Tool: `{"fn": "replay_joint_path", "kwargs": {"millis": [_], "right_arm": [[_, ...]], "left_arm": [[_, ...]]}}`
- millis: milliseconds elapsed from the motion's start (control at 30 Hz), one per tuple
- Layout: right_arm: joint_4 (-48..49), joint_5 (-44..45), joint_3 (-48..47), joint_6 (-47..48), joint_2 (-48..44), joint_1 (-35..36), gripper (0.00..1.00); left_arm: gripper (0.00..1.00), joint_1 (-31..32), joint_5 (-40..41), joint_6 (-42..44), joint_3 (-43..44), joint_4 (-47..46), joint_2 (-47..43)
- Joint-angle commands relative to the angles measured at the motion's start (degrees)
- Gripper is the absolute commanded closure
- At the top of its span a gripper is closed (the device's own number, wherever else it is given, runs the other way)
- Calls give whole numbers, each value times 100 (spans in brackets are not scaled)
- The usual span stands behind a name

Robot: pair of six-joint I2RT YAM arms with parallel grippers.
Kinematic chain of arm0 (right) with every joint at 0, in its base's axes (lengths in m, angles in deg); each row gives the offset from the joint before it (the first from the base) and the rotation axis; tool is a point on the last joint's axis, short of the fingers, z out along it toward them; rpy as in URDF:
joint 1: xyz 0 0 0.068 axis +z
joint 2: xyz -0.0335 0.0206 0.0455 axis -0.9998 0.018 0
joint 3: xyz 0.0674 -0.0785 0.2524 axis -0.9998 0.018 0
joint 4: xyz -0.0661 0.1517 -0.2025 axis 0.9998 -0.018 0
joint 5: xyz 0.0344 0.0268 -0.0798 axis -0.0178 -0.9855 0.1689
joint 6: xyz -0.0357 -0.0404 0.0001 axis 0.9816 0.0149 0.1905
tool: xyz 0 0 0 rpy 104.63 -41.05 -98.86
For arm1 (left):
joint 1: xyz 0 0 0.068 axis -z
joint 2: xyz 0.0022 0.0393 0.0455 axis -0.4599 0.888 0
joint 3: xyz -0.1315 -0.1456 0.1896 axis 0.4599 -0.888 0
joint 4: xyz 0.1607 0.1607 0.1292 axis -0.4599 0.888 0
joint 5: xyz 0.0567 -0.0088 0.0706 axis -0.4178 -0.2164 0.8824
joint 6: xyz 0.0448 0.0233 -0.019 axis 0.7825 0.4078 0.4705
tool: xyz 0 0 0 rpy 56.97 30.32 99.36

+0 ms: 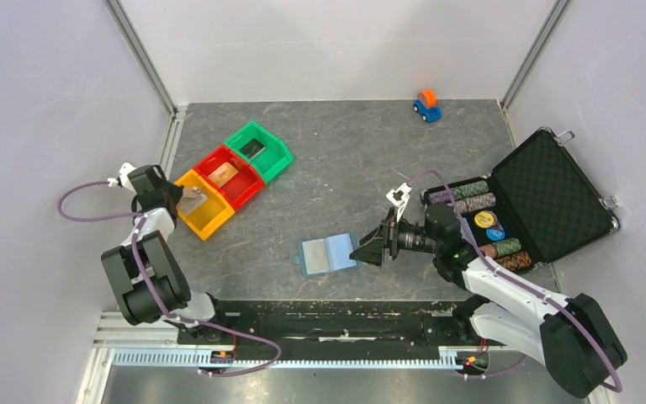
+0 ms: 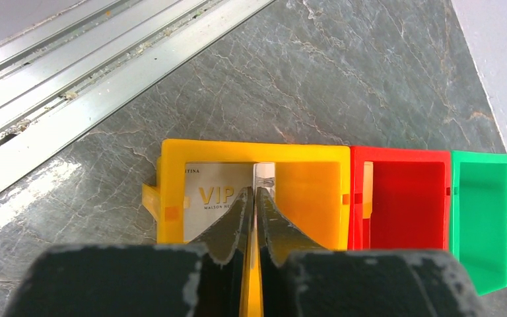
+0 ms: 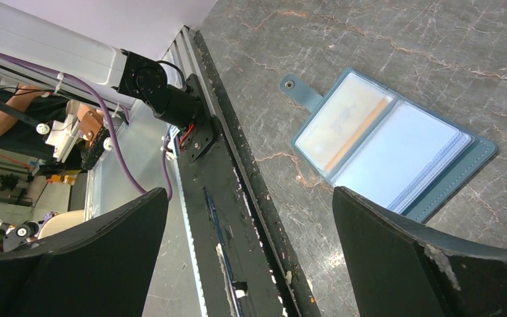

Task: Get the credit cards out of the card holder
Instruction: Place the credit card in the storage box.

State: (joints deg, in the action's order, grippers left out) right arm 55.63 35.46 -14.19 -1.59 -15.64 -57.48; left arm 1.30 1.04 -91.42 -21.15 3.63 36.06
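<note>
Almost closed, left gripper (image 2: 256,190) hovers over the credit card (image 2: 211,198); grip unclear. Beside the card holder (image 1: 328,254), right gripper (image 1: 363,250) gapes

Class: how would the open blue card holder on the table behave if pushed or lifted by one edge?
The card holder looks soft and hinged at its spine, so lifted by one half it would probably fold or droop. Lying thin and flat on the table, it would likely slide, not tip, when pushed.
</note>
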Motion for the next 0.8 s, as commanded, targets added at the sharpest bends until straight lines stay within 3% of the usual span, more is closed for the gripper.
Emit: {"fn": "replay_joint_path", "kwargs": {"millis": [0, 467, 767], "right_arm": [[231, 51, 1, -13, -100, -11, 2], [139, 68, -47, 23, -71, -9, 2], [-2, 129, -80, 64, -17, -9, 2]], "left_arm": [[86, -32, 149, 271, 162, -218, 77], [67, -31, 182, 303, 408, 128, -10], [52, -28, 308, 182, 1042, 1223, -136]]}}
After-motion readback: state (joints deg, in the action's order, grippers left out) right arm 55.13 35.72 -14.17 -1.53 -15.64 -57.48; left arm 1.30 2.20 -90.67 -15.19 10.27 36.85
